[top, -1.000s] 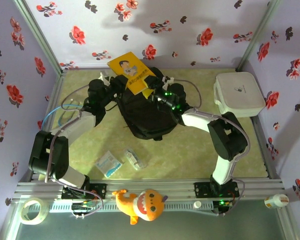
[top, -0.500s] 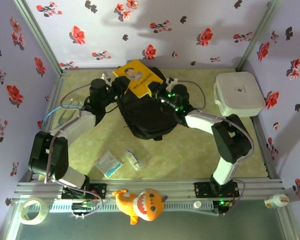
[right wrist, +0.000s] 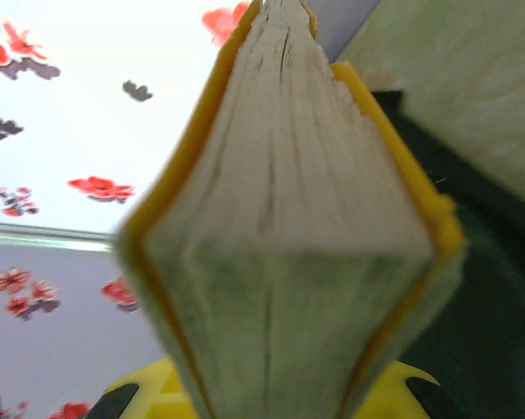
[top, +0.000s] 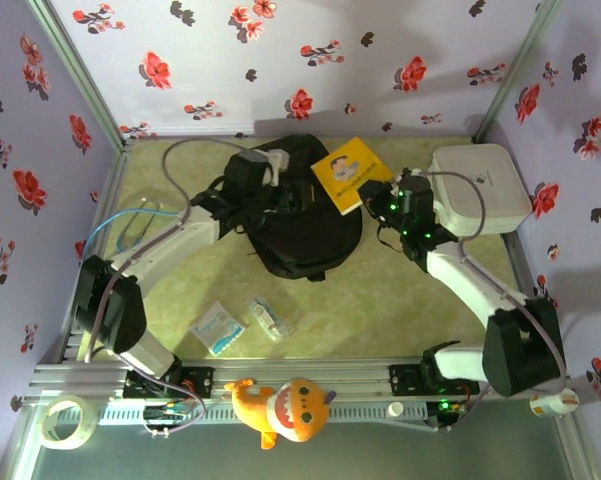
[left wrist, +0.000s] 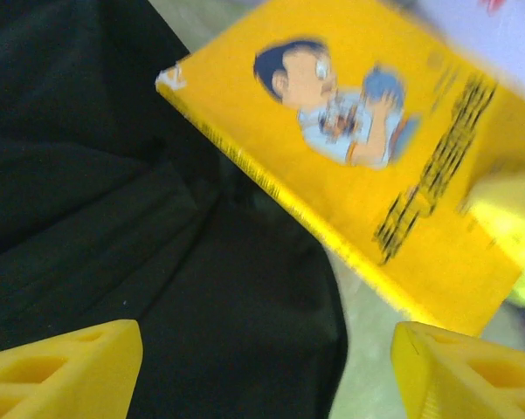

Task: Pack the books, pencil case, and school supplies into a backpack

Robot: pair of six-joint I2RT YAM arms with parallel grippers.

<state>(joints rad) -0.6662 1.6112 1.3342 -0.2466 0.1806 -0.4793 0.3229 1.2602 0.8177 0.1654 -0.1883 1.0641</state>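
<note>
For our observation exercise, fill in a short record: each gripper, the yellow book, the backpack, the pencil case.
left gripper: open, over the backpack, empty
right gripper: shut on the yellow book
yellow book: held off the table, at the backpack's far right edge, not inside
backpack: black, lying mid-table
pencil case: on the table, towards its front edge, beside a pale packet

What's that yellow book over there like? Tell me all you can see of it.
The yellow book is slim, its cover showing a dark-haired cartoon figure and dark lettering. Its pale page edges fan slightly between the covers. The right gripper pinches its near corner, holding it tilted in the air over the far right edge of the black backpack. Nothing else seems to touch it.
</note>
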